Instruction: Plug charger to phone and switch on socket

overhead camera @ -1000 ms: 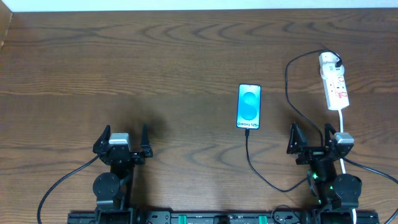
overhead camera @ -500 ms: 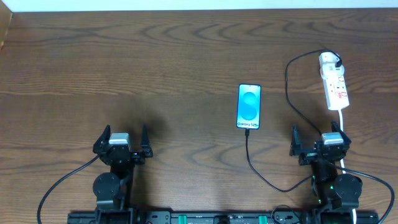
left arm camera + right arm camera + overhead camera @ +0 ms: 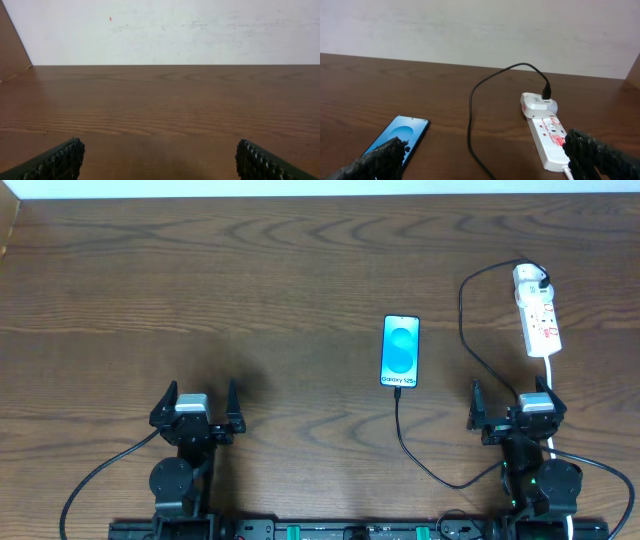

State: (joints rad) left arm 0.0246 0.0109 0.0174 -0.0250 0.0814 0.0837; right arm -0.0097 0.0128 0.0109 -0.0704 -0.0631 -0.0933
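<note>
The phone [image 3: 401, 351] lies flat in the middle of the table [image 3: 300, 270], with its blue screen lit. The charger [image 3: 400, 425] runs from the near end of the phone, loops around to the right of it, and goes up to its plug [image 3: 530, 277]. The plug sits in the far end of the socket [image 3: 540, 320]. The socket lies well to the right of the phone.

The left tool [image 3: 199, 395] is far to the left of the phone. It is wide open and holds nothing. The right tool [image 3: 510, 395] is to the right of the phone, near the close end of the socket. It is wide open too, and holds nothing.

The tip of the charger looks like it touches the phone, so I think that part is done or almost done. What is left seems to be the switch on the socket. The right tool is nearer, so it would need to reach out over the socket and push the switch with one finger. The push should be soft, since the light socket may slide.

The switch is too small to see, so I cannot tell if it is on. I cannot tell if the tip is all the way in the phone. The white cord of the socket goes behind the right tool. The left wrist view shows only table and wall.
</note>
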